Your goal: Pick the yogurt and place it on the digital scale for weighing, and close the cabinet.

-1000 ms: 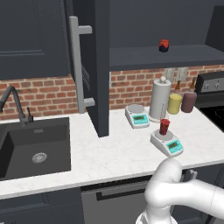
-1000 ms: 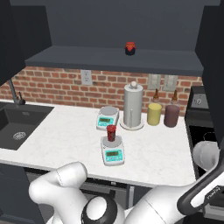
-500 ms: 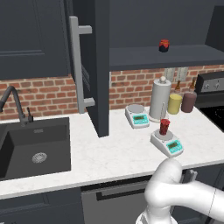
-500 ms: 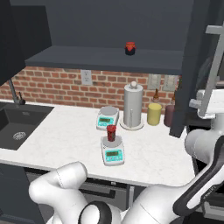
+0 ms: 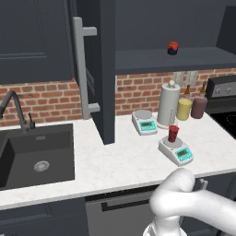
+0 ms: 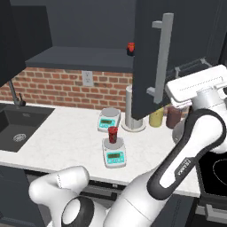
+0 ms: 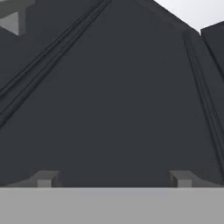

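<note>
Now yogurt [image 5: 173, 133] upright on digital scale [image 5: 176, 150]; cabinet [image 6: 153, 57] open; tool [image 7: 113, 178] wide.

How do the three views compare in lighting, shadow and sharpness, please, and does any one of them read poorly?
Left base view: even, soft light, no glare; the yogurt on the digital scale reads clearly. Right base view: equally flat, the open cabinet door dark and nearly featureless apart from its grey handle. Hand view: mostly dim charcoal panel, low contrast; the gripper fingertips show as faint grey blocks set wide apart.
</note>
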Robot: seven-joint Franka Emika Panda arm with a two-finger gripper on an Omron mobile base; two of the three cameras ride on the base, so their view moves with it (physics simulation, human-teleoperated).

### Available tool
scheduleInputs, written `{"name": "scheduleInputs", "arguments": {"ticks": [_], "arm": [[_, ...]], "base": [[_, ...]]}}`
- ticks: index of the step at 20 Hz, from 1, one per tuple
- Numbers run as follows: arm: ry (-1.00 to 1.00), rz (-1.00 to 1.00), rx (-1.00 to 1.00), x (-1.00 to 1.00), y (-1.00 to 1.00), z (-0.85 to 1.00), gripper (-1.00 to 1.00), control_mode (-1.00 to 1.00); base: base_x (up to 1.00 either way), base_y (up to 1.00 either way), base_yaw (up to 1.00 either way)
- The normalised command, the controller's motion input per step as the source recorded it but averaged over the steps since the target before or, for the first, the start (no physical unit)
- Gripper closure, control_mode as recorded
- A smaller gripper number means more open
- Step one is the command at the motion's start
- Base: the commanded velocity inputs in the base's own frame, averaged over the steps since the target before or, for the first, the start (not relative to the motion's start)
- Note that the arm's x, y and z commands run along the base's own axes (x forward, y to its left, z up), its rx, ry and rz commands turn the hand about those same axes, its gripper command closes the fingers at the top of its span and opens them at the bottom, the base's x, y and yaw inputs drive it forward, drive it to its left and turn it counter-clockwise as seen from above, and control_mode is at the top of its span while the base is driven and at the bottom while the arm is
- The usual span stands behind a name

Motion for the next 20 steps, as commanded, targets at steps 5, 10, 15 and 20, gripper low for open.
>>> {"name": "scheduleInputs", "arguments": {"ticks": [5,10,15,20], "arm": [[0.74,-0.13,-0.33,0.54,0.81,0.0,-1.0,-1.0],[0.47,-0.17,-0.24,0.6,0.72,0.04,-1.0,-1.0],[0.09,-0.08,-0.11,0.46,0.42,0.0,-1.0,-1.0],[0.0,0.0,-0.04,0.69,0.3,-0.21,-1.0,-1.0]], "base": [[0.0,0.0,0.0],[0.0,0.0,0.0],[0.0,0.0,0.0],[0.0,0.0,0.0]]}}
